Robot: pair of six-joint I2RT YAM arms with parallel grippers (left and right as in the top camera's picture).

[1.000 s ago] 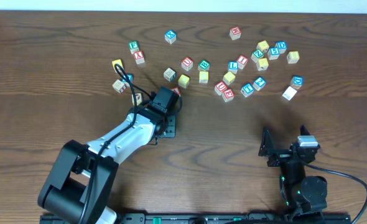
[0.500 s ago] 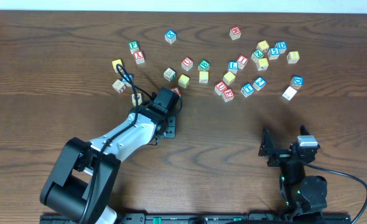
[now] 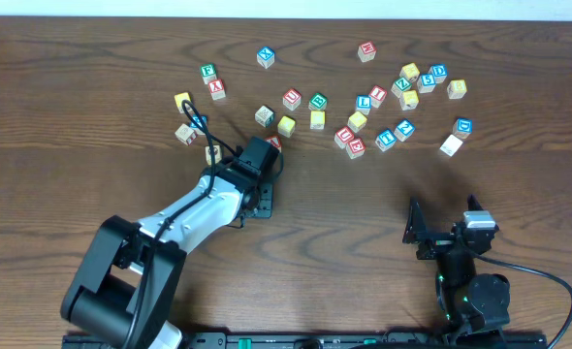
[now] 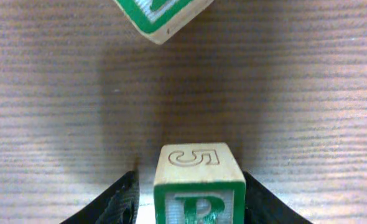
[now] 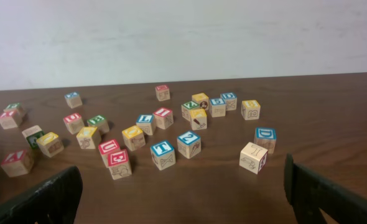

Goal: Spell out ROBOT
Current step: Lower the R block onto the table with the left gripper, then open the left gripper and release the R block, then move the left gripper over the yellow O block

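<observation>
The green-lettered R cube is being shown in the left wrist view between the two fingers of the left tool. Its green letter face is turned toward the camera and cut off at the lower edge, and a plain face carved with a 5 is being shown above it. The left tool is being held partly open around it: a sliver of light is being shown between the cube and the left finger, while the right finger is lying just beside the opposite face, so no firm clamp is being judged. In the overhead view the cube is being hidden by that tool, left of centre on the worktop, at the near edge of the scattered cubes; a second green-bordered cube is lying just beyond it, apart. The cube is being judged light, stiff and not fragile, with smooth flat faces that could slip or twist if pinched at a corner. It is best taken across two opposite flat sides, low and centred, with the letter left readable. The blue T cube is lying well to the right among the others. The right tool is being held fully open and empty at the near right of the worktop.
</observation>
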